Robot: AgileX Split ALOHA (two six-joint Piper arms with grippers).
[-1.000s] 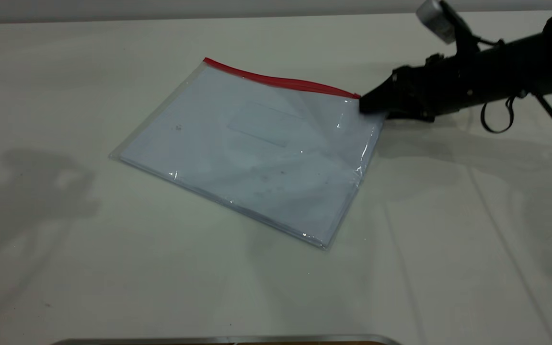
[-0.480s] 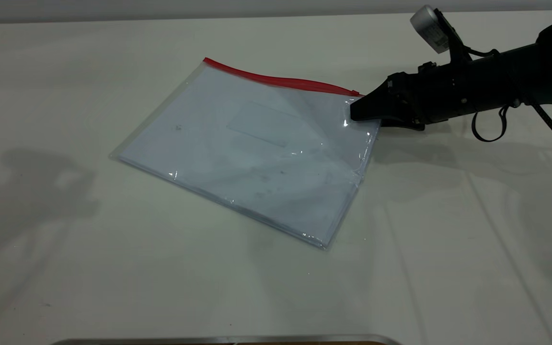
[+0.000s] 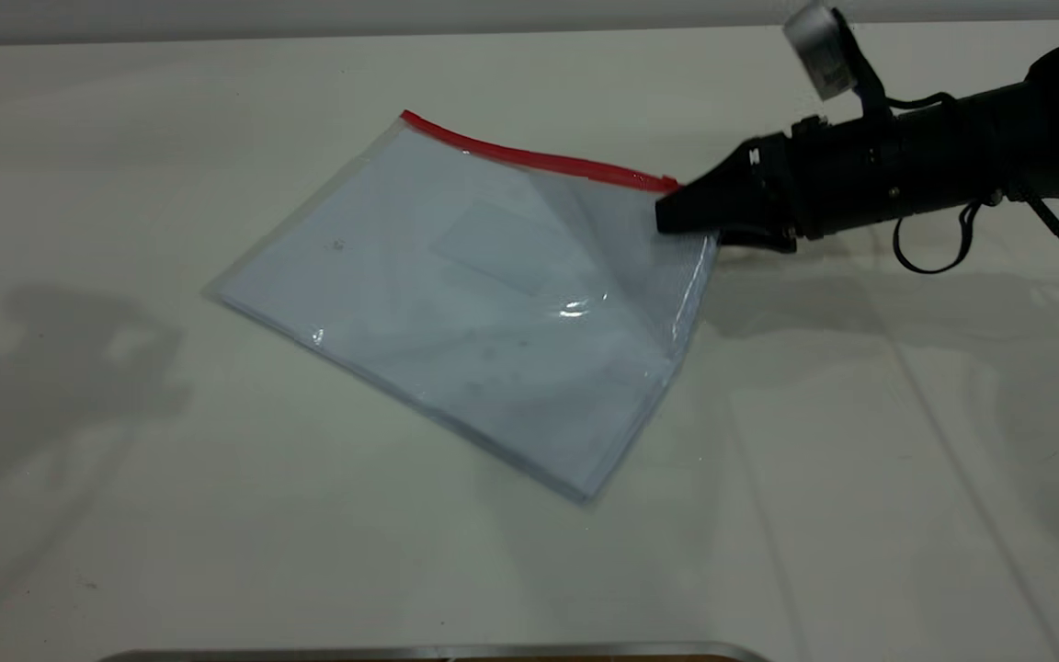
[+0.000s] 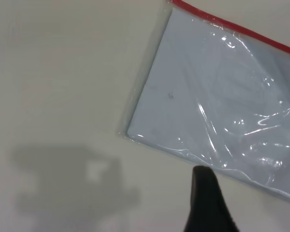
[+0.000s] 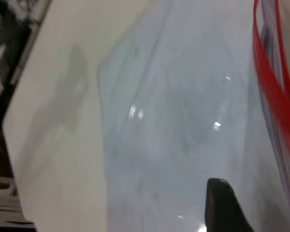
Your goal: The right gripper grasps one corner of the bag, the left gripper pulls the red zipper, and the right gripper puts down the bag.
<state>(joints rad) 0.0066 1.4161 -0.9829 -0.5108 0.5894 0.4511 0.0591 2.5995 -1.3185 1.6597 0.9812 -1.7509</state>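
Note:
The bag (image 3: 474, 294) is a clear pouch with white sheets, lying slantwise on the white table. The red zipper (image 3: 539, 158) runs along its far edge. My right gripper (image 3: 672, 213) reaches in from the right and is part open at the bag's far right corner beside the zipper's end, holding that corner slightly raised. In the right wrist view one black fingertip (image 5: 222, 203) lies on the bag (image 5: 183, 121) beside the red zipper (image 5: 273, 92). My left gripper (image 4: 205, 198) hovers off the bag's (image 4: 217, 96) near edge, apart from it; the zipper (image 4: 232, 24) is at the far side.
The white table (image 3: 860, 460) stretches around the bag. A metal rim (image 3: 438, 651) lies along the front edge. The left arm's shadow (image 3: 79, 359) falls on the table at the left.
My right gripper has slid left over the bag's corner and raised it. The bag has tilted and its near corner has shifted left.

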